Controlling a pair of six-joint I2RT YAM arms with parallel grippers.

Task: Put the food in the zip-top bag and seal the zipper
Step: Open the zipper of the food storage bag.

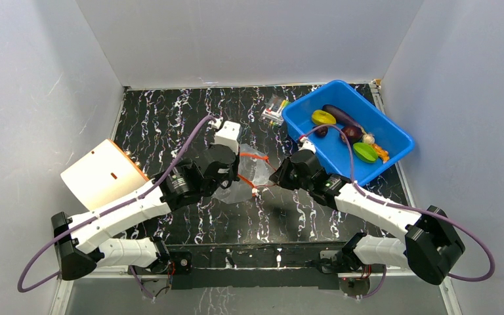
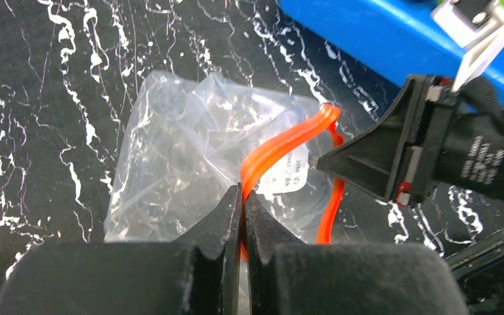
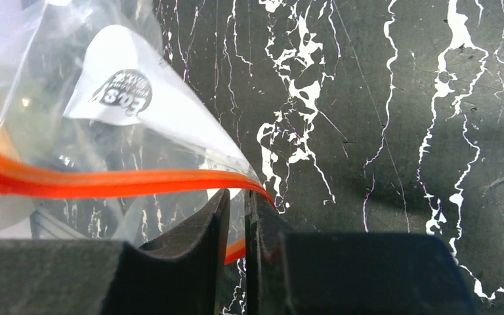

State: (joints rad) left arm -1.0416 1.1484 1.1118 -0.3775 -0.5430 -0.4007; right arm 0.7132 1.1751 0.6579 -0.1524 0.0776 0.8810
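Zip-top bag (image 1: 252, 167) at centre of the top view, between both arms. Zipper (image 2: 282, 147): left gripper (image 2: 243, 197) pinched tight on the strip; right gripper (image 3: 237, 203) just opening at the mouth's other side. White label (image 3: 131, 98): round dark logo, print reversed through the plastic, unreadable. Food (image 1: 341, 115) in blue bin (image 1: 336, 94), upper right.

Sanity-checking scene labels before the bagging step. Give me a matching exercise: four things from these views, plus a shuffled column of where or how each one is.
Things:
1. left claw
2. eggplant
3. packet of sticks
4. beige board

Places or states:
A. inside the blue bin
B. at the far left of the table
C. shut on the zipper
D. on the table, just outside the bin's left corner

Pairs: 1-C, 2-A, 3-D, 4-B
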